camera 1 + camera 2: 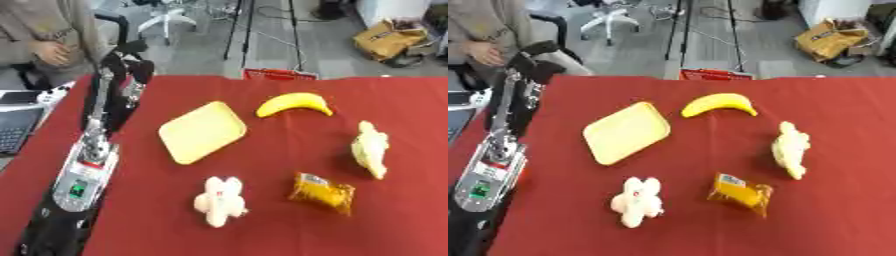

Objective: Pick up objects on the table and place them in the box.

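Red cloth covers my table (289, 235), and the things I am meant to pick up lie spread out on it. Nearest to me sits a small white toy (220, 200) with soft round lumps. Just to its right lies an orange packet (323, 192), a bit crinkled. The two are near each other but not touching.

Further back on the right side lies a pale yellow toy (371, 148), long and bumpy — I cannot tell what it is meant to be. In the middle of the table rests a flat yellow tray (202, 131), turned a little askew. It has nothing on it. Behind the tray and to its right lies a yellow banana (295, 104), curved with its ends pointing down toward me. It is close to the tray but apart from it.

At the far edge of the table, a red box (278, 74) peeks up — only its top rim shows.

My left arm (87, 165) runs along the left side of the table, from the near corner toward the far one. My left hand (131, 59) is up by the far left corner, over the edge of the cloth. It is dark and hard to see, so I cannot tell how my fingers are set. It is well apart from all the things. My right hand does not show at all.
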{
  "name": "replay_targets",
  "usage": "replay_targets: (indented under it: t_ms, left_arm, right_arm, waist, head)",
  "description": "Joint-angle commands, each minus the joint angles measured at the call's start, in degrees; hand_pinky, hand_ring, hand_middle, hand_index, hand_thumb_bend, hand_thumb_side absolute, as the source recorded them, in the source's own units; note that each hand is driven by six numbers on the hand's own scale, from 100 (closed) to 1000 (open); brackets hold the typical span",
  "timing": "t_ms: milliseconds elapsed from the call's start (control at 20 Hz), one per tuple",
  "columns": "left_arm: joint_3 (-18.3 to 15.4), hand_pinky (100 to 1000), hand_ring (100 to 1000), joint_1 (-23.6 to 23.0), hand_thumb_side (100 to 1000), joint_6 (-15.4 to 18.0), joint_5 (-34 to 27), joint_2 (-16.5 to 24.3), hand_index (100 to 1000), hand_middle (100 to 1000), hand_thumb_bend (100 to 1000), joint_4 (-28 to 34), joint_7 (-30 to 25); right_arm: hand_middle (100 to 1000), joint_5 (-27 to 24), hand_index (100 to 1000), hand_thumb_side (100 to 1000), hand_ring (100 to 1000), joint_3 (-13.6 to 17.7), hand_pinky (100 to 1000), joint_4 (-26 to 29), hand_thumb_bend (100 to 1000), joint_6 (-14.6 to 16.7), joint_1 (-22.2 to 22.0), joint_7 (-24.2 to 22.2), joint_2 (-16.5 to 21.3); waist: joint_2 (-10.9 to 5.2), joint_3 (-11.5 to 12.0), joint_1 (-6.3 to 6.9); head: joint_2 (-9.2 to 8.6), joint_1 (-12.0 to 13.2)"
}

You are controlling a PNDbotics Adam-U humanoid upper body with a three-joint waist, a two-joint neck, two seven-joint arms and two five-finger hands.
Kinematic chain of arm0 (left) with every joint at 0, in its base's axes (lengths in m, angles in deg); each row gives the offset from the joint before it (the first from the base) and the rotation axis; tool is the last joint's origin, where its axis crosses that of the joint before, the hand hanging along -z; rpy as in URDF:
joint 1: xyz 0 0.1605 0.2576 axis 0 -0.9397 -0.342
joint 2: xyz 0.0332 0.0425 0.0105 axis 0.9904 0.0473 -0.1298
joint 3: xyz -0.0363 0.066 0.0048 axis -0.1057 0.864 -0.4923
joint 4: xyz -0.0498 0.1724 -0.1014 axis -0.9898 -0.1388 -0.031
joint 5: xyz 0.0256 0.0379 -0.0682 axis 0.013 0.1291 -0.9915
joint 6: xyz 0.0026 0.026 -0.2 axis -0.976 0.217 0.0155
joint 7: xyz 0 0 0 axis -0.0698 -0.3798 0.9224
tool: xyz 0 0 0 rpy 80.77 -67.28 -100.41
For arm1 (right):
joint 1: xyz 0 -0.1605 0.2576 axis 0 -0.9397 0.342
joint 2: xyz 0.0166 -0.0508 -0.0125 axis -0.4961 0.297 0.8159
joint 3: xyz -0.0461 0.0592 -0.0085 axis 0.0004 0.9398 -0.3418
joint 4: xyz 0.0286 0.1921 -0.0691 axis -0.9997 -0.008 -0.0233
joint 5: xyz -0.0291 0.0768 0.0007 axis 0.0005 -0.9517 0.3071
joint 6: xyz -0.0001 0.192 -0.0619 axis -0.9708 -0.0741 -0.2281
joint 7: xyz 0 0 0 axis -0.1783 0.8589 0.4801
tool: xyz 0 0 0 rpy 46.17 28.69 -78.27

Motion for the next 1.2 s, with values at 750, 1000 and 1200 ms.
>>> replay_targets:
  t_ms: [750,1000,1200]
  left_arm:
    - [-10.1,740,605,-3.4,826,0.2,-1.8,5.7,828,748,767,-10.5,10.6]
    - [-9.9,760,636,-5.2,747,-4.6,8.6,12.7,839,743,814,-12.0,0.6]
    - [-8.9,779,710,-7.0,663,-7.7,22.0,17.1,841,767,905,-11.3,-18.8]
  right_arm:
    - [846,0.5,943,826,681,0.6,751,0.4,395,0.1,0.0,0.0,1.3]
    - [846,0.7,943,826,681,0.5,752,0.2,395,0.1,-0.4,0.0,1.6]
    - [846,0.6,943,826,681,0.6,751,0.0,395,0.1,-0.6,0.1,1.9]
  waist:
    - [-1.52,0.6,0.29]
    - [-2.00,0.7,0.78]
    - [-2.34,0.7,0.98]
  head:
    - [0.65,-0.6]
    - [1.43,-0.8]
    - [1.88,-0.6]
